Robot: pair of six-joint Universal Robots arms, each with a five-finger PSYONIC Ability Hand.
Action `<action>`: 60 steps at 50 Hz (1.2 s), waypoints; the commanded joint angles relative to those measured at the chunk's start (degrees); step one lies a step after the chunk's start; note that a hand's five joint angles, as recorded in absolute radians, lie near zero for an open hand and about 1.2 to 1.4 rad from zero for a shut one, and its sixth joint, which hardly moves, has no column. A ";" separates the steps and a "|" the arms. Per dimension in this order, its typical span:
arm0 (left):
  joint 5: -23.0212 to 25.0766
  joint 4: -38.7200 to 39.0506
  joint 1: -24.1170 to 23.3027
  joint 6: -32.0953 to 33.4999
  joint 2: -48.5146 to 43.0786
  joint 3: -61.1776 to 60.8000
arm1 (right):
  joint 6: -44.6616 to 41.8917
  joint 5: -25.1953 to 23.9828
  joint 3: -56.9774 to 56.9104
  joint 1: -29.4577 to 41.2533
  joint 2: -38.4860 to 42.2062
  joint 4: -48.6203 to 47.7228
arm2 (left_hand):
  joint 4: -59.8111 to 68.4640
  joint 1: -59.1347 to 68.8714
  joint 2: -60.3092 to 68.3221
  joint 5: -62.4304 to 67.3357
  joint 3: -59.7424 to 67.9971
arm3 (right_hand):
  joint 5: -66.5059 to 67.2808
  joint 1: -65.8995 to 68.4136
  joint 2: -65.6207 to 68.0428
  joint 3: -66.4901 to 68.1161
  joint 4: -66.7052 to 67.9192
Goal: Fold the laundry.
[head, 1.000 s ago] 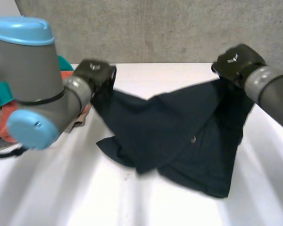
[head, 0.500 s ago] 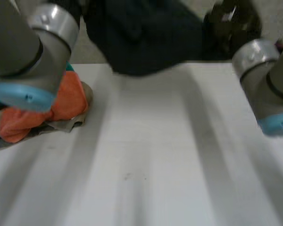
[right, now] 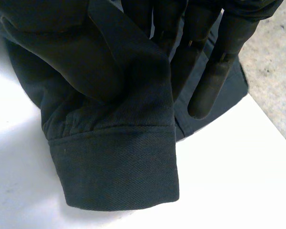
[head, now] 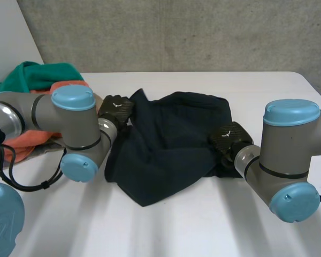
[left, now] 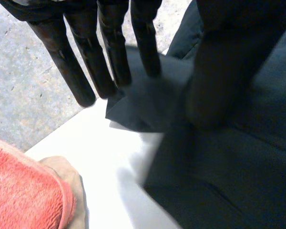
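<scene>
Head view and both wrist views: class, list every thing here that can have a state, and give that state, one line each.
Shirt: unfolded, rumpled on the table, held at one side.
Left hand: partly open at the shirt's edge.
Right hand: pinching the sleeve near its cuff.
Laundry pile: heaped, unfolded.

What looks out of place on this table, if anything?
The dark garment lies crumpled and askew between the left hand and the right hand, not spread flat. Its cuffed sleeve droops loose at the right hand. A heap of other laundry sits unfolded beside the left arm.
</scene>
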 commanded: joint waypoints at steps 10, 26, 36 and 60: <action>0.35 0.92 -2.32 -0.68 33.83 -32.27 | 8.53 2.12 1.90 -0.04 -0.29 -0.10 | -23.07 -19.24 -23.04 -22.97 -23.26 | 12.38 16.03 11.79 11.45 11.28; 0.53 9.09 -2.41 -0.94 33.97 -52.00 | 8.53 2.12 2.69 0.05 -0.46 0.08 | -7.75 -3.91 -7.72 -7.65 -7.94 | 12.38 16.03 11.79 11.45 11.28; 0.18 17.18 -1.88 -0.33 23.24 -46.20 | 8.53 2.03 4.53 0.14 -0.73 -0.10 | 13.29 17.13 13.32 13.39 13.10 | 12.38 16.03 11.79 11.45 11.28; -0.35 -18.31 -4.78 6.79 55.49 -25.64 | -17.57 1.33 -13.21 -1.18 -27.36 22.04 | 34.62 38.45 34.65 34.71 34.43 | 12.38 16.03 11.79 11.45 11.28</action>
